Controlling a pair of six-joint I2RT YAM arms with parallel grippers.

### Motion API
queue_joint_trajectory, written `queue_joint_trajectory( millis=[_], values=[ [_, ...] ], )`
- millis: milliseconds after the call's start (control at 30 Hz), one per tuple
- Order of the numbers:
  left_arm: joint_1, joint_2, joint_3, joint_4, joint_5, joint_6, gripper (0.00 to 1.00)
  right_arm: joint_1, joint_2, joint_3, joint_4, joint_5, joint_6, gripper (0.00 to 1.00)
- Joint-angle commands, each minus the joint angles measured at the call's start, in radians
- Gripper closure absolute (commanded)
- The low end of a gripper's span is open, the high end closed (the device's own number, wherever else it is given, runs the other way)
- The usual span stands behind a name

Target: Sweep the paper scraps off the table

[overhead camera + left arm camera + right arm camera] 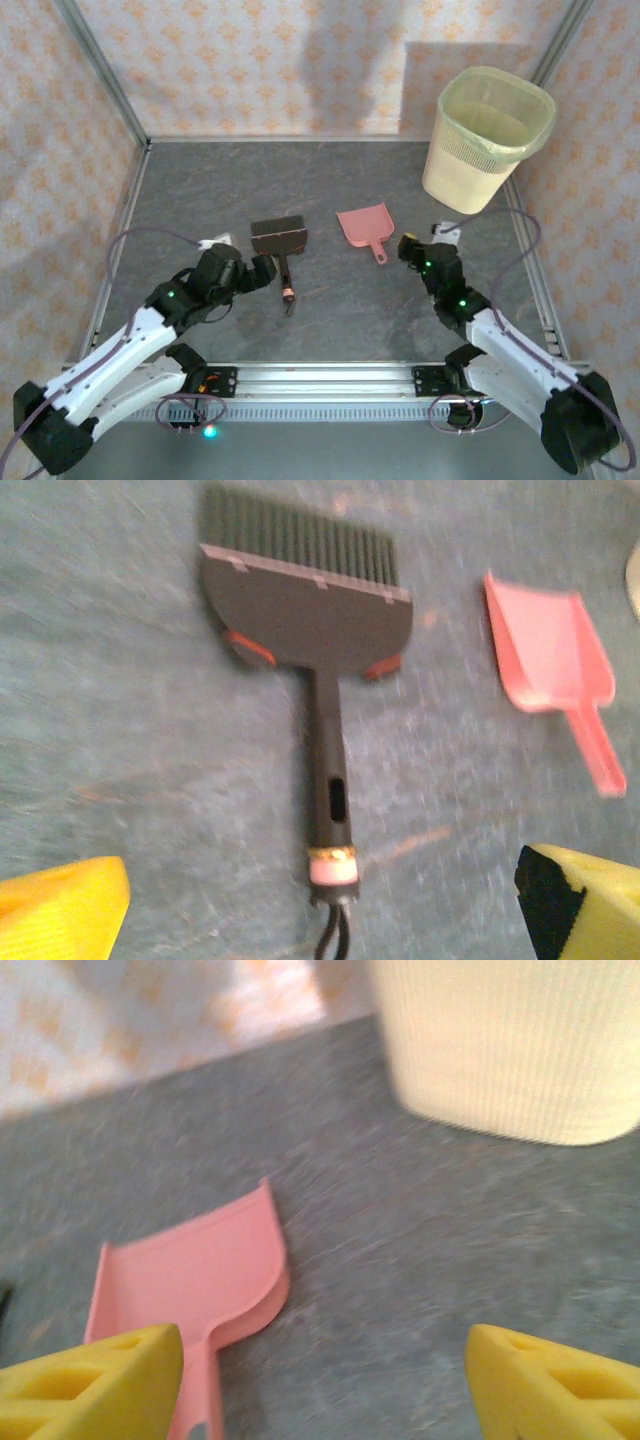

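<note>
The paper scraps are out of view. On the dark grey table [190,190] a black brush [279,237] lies flat, bristles toward the back wall, handle pointing at me. My left gripper [267,272] is open beside that handle. In the left wrist view the handle's end [333,865] lies on the table between the wide-apart yellow fingers [60,910], untouched by either. A pink dustpan [364,224] rests right of the brush. My right gripper [325,1400] is open just right of it, its left finger next to the dustpan's handle [200,1380], with bare table between the fingers.
A cream waste bin [487,135] with a pale green liner stands at the back right corner, close behind the dustpan [190,1270] in the right wrist view. Aluminium rails [120,215] and patterned peach walls enclose the table.
</note>
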Motion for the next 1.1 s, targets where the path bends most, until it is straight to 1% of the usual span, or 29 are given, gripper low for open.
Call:
queue_joint_trajectory(
  millis=[0, 67, 133, 167, 200, 267, 333, 433, 500, 567, 667, 700, 767, 833, 867, 900, 933, 967, 1033, 1067],
  values=[
    [-0.009, -0.079, 0.023, -0.126, -0.29, -0.102, 0.0, -0.079, -0.108, -0.051, -0.008, 0.07, 0.126, 0.25],
    [-0.009, -0.116, 0.022, -0.14, -0.346, -0.139, 0.0, -0.123, -0.165, -0.069, -0.03, 0.062, 0.164, 0.24],
    [-0.009, -0.13, 0.032, -0.137, -0.376, -0.156, 0.0, -0.153, -0.206, -0.081, -0.042, 0.061, 0.189, 0.23],
    [-0.009, -0.129, 0.04, -0.132, -0.382, -0.155, 0.0, -0.16, -0.214, -0.082, -0.044, 0.06, 0.192, 0.02],
    [-0.009, -0.123, 0.055, -0.125, -0.389, -0.151, 0.0, -0.164, -0.216, -0.076, -0.048, 0.057, 0.188, 0.01],
    [-0.01, -0.101, 0.095, -0.112, -0.402, -0.132, 0.0, -0.164, -0.201, -0.052, -0.051, 0.041, 0.174, 0.01],
    [-0.009, -0.061, 0.154, -0.083, -0.437, -0.091, 0.0, -0.164, -0.164, -0.006, -0.057, 0.038, 0.174, 0.01],
    [-0.008, 0.002, 0.265, -0.042, -0.54, 0.002, 0.0, -0.164, -0.095, 0.07, -0.054, 0.041, 0.132, 0.01],
    [-0.006, 0.025, 0.306, 0.023, -0.615, 0.067, 0.0, -0.166, -0.043, 0.113, -0.028, 0.069, 0.101, 0.01],
    [0.003, 0.036, 0.314, 0.105, -0.697, 0.11, 0.0, -0.182, 0.016, 0.141, 0.026, 0.071, 0.077, 0.01],
    [0.032, 0.071, 0.306, 0.259, -0.786, 0.196, 0.0, -0.232, 0.114, 0.179, 0.081, 0.077, 0.063, 0.01],
    [0.051, 0.093, 0.315, 0.291, -0.801, 0.233, 0.0, -0.252, 0.145, 0.19, 0.085, 0.077, 0.057, 0.01],
    [0.1, 0.158, 0.355, 0.309, -0.802, 0.305, 0.0, -0.271, 0.191, 0.191, 0.104, 0.081, -0.006, 0.01],
    [0.165, 0.231, 0.385, 0.325, -0.8, 0.375, 0.0, -0.274, 0.217, 0.146, 0.167, 0.107, -0.097, 0.01],
    [0.207, 0.257, 0.382, 0.336, -0.785, 0.379, 0.0, -0.277, 0.226, 0.114, 0.214, 0.111, -0.126, 0.01],
    [0.265, 0.282, 0.369, 0.349, -0.743, 0.372, 0.0, -0.284, 0.237, 0.076, 0.279, 0.104, -0.142, 0.01],
    [0.331, 0.305, 0.348, 0.365, -0.69, 0.352, 0.0, -0.297, 0.254, 0.045, 0.347, 0.069, -0.161, 0.01],
    [0.389, 0.325, 0.323, 0.383, -0.639, 0.33, 0.0, -0.308, 0.275, 0.034, 0.379, 0.034, -0.183, 0.01],
    [0.515, 0.383, 0.28, 0.386, -0.543, 0.265, 0.0, -0.315, 0.335, 0.069, 0.336, 0.005, -0.24, 0.01],
    [0.557, 0.41, 0.266, 0.384, -0.509, 0.25, 0.0, -0.317, 0.365, 0.092, 0.305, -0.003, -0.243, 0.01]
  ],
)
